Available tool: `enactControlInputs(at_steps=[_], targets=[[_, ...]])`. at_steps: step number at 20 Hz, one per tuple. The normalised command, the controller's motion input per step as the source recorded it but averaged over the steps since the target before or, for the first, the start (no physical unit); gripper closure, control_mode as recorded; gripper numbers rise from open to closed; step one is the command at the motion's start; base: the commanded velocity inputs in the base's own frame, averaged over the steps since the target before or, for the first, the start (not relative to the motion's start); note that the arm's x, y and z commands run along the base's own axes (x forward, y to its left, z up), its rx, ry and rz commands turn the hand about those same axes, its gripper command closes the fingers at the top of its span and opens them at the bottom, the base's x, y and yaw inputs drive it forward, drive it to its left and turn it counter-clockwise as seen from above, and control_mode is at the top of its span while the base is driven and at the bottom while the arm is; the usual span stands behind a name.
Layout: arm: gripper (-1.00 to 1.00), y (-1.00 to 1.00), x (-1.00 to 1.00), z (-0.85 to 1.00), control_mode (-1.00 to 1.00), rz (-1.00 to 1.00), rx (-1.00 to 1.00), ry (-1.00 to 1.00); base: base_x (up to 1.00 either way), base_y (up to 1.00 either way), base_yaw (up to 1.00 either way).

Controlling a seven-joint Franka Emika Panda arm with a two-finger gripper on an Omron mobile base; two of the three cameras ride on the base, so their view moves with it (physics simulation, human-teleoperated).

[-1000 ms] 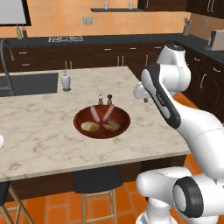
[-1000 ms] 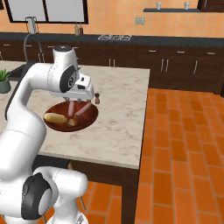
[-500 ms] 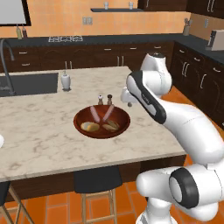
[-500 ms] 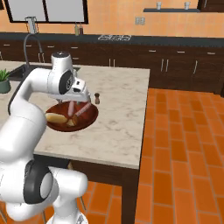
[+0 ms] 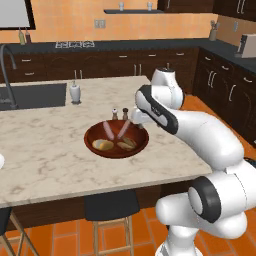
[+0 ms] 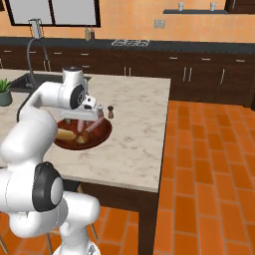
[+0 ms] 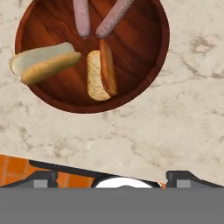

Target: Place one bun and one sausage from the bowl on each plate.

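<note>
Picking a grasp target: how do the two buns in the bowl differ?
In the hand view, the left bun is longer and lies nearly crosswise; the center bun is shorter and lies lengthwise. The left bun sits near the bowl wall, the center bun mid-bowl below the two sausages. Both are split, pale inside with tan crust.

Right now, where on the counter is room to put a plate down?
Bare marble lies on the counter left of the bowl, toward its front edge, and right of the bowl. It is crowded behind the bowl, by the two shakers.
</note>
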Motion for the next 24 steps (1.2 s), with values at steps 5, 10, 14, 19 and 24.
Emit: enactControlInputs(at_steps=[5,10,14,19,24], targets=[[-1.0,0.22,0.13,-0.56,-1.0,0.0,0.0,0.02,0.0,0.0,0.0],[-1.0,0.22,0.44,-0.45,-1.0,0.0,-0.08,0.0,0.0,0.0,0.0],[-1.0,0.06,0.61,-0.17,-1.0,0.0,-0.03,0.02,0.0,0.0,0.0],[-1.0,0.05,0.55,-0.24,-1.0,0.0,-0.01,0.06,0.0,0.0,0.0],[-1.0,0.0,0.35,-0.65,-1.0,0.01,0.0,0.02,0.0,0.0,0.0]])
